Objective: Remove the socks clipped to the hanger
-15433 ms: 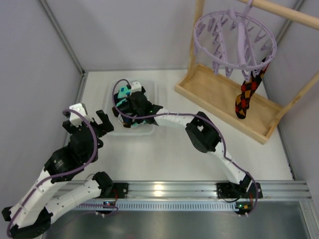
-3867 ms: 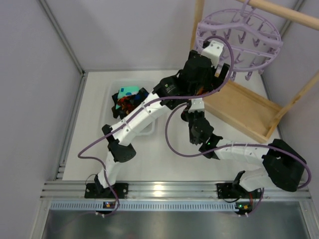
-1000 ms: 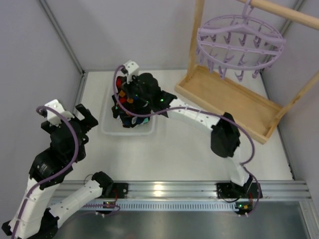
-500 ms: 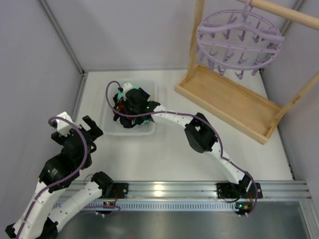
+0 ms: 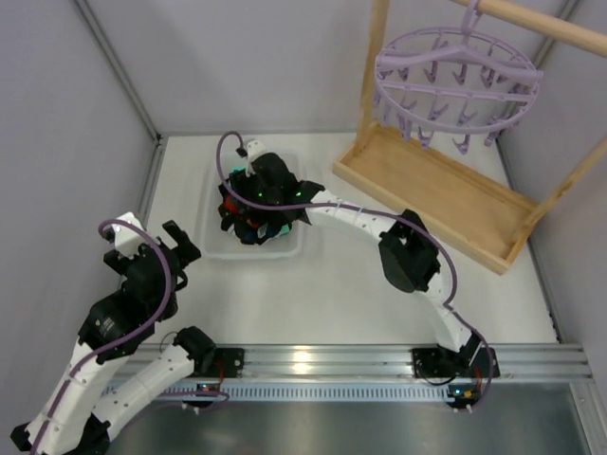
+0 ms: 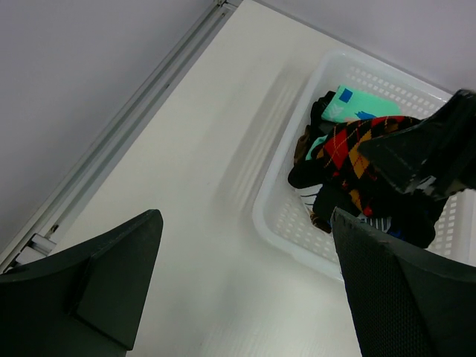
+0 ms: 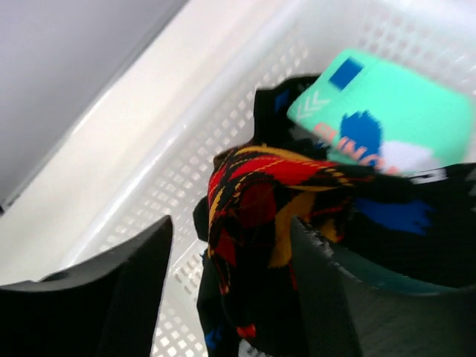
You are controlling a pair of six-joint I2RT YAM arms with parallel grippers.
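Observation:
The lavender hanger (image 5: 457,78) hangs from the wooden bar at the top right, with no sock on its pegs. The socks lie heaped in the white basket (image 5: 292,248). My right gripper (image 5: 245,214) hovers over the heap, jaws open. In the right wrist view (image 7: 232,223) the black sock with red and yellow diamonds (image 7: 256,195) drapes between the fingers, beside a teal sock (image 7: 387,111). My left gripper (image 5: 163,245) stands open above the bare table left of the basket (image 6: 297,227), holding nothing (image 6: 245,216). It faces the diamond sock (image 6: 349,149) and teal sock (image 6: 357,108).
A light wooden frame with a tray base (image 5: 432,194) stands at the back right and carries the hanger. Grey walls close in the table on the left, back and right. A metal rail (image 5: 313,365) runs along the near edge.
My right gripper's jaws have opened over the basket, letting go of the diamond sock. The left arm shifted slightly and stays open.

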